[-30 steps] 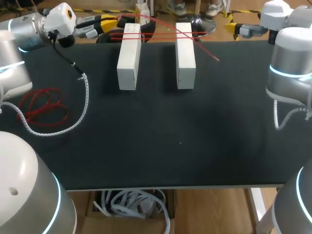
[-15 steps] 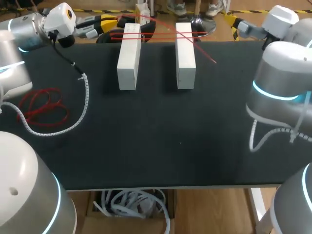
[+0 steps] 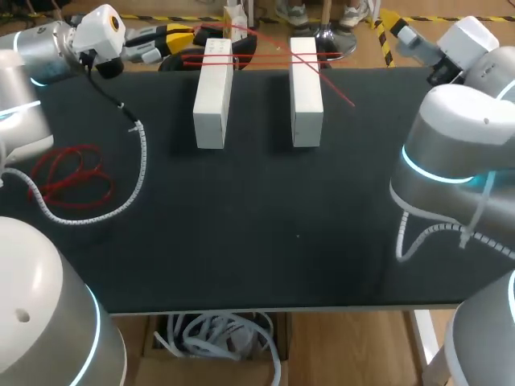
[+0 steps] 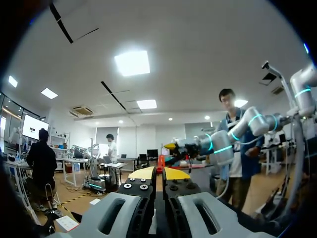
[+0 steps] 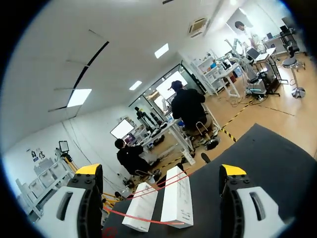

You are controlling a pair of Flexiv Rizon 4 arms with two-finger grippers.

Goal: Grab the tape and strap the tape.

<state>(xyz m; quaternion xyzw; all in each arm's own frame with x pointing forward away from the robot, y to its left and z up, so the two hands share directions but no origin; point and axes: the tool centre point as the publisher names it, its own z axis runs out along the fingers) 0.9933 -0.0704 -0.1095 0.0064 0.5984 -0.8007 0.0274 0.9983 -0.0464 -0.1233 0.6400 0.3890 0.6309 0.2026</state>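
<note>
Two white blocks (image 3: 212, 92) (image 3: 306, 90) stand side by side at the back of the black table (image 3: 265, 233). Thin red tape (image 3: 265, 56) runs across their far ends, and one strand slants down to a loose end (image 3: 348, 100) right of the right block. My left gripper (image 3: 183, 37) hovers at the back edge just left of the blocks, shut (image 4: 158, 173), with red tape held between its tips. My right gripper (image 3: 402, 34) is at the back right corner, open (image 5: 161, 171) and empty. Ahead of it lie the blocks (image 5: 178, 196) and the red tape (image 5: 148, 218).
A loose coil of red tape (image 3: 68, 173) lies near the table's left edge. The left arm's white spiral cable (image 3: 138, 157) curves over the mat beside it. My right arm's big joint (image 3: 459, 137) hangs over the right side of the table.
My right arm has swung inward over the table's right side, and its gripper has shifted slightly right and farther out past the back edge and tilted. The left arm, blocks and tape have stayed put.
</note>
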